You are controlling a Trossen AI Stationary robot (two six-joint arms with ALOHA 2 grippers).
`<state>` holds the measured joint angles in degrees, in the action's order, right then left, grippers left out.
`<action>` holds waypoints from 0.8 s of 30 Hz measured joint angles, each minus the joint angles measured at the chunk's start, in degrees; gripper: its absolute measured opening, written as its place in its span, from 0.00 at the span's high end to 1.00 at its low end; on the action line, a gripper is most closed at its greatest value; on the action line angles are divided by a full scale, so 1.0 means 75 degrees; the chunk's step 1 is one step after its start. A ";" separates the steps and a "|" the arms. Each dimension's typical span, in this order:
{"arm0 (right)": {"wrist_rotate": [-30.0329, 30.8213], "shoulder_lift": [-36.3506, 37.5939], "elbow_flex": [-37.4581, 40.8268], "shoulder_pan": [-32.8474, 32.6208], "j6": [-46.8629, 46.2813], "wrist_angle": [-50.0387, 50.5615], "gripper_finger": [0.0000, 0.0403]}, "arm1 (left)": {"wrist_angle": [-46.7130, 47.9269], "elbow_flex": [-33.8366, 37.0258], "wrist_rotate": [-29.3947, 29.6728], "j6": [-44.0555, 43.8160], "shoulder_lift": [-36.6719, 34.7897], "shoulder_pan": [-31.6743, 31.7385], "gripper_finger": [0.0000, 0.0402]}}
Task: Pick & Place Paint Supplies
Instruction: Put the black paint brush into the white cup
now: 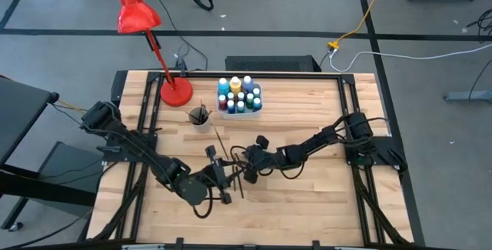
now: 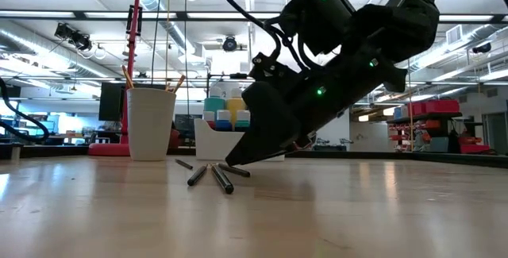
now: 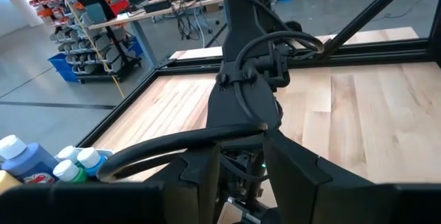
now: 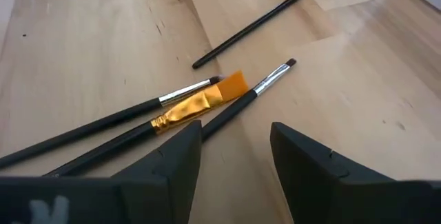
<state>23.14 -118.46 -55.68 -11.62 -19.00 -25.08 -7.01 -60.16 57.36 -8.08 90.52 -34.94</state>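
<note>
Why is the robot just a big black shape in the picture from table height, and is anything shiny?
Low view: bright ceiling lights behind turn the dark robot arm into a silhouette, and the pale wooden table shows glare. Right wrist view: the brush with the flat orange bristles and gold metal band is sharp, while the near dark fingers look soft.

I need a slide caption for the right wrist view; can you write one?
Open right gripper poised low over three loose paintbrushes fanned on the wooden table, a fourth brush lying apart.

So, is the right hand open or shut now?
Open. The right hand hovers over the brushes lying flat on the table, a clear gap between its fingers, holding nothing.
</note>
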 joint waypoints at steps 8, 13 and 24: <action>0.0163 0.0531 0.0012 0.0000 0.0394 0.0066 0.56 | 0.0000 0.0000 0.0000 -0.0003 0.0000 0.0000 0.70; 0.0166 0.0495 0.0012 0.0000 -0.0033 -0.0057 0.56 | -0.0006 0.0000 0.0000 -0.0003 0.0000 0.0000 0.70; -0.0269 -0.0124 -0.0083 0.0090 -0.0202 -0.0652 0.56 | -0.0129 0.0003 0.0000 -0.0090 0.0003 0.0006 0.70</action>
<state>21.13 -119.38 -56.31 -10.94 -20.52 -29.97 -7.97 -60.14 57.36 -8.75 90.54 -34.89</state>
